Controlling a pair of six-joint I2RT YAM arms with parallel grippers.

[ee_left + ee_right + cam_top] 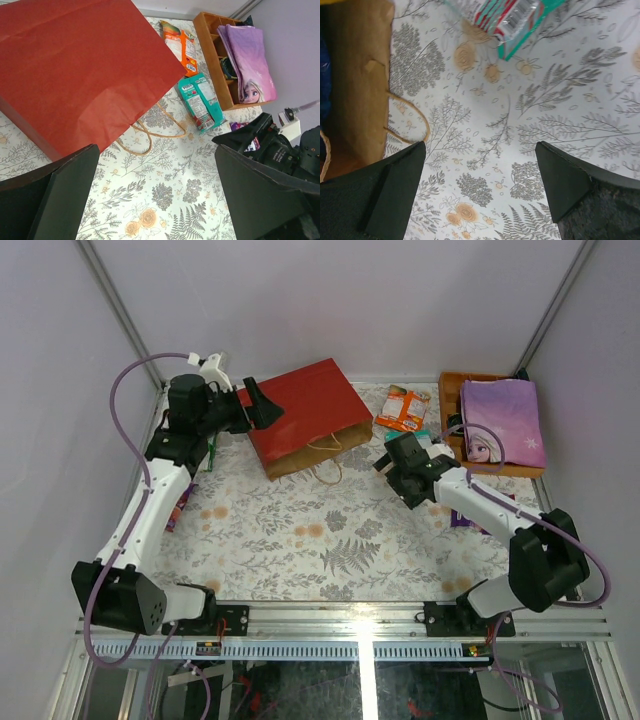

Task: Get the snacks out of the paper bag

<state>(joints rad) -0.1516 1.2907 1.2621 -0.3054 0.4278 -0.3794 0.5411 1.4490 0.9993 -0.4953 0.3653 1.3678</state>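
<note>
The red paper bag (300,412) lies on its side with its mouth and tan cord handles (325,455) facing the front; it also fills the upper left of the left wrist view (75,70). Its brown inside (355,85) shows a blue bag (324,70) within. An orange packet (403,408) and a teal packet (200,100) lie right of the bag. A purple packet (460,518) lies partly under the right arm. My left gripper (265,405) is open and empty above the bag's left edge. My right gripper (393,462) is open and empty just right of the bag's mouth.
An orange wooden tray (452,390) at the back right holds the flat purple princess item (503,420). A small packet (180,505) lies at the table's left edge under the left arm. White walls close in the back and sides.
</note>
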